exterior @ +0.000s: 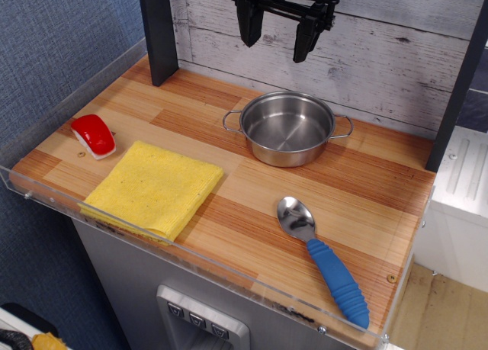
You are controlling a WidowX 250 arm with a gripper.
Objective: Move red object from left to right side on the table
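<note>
The red object (93,134), a small glossy red oval piece with a white underside, lies at the left edge of the striped wood-plank table (252,190). My gripper (276,43) hangs high at the back, above and behind the steel pot, far from the red object. Its two black fingers point down with a wide gap between them; it is open and empty.
A folded yellow cloth (155,187) lies just right of the red object. A steel pot (287,127) with two handles stands mid-back. A spoon with a blue handle (324,258) lies at the front right. A clear acrylic edge (46,201) rims the front and left. A dark post (158,33) stands at back left.
</note>
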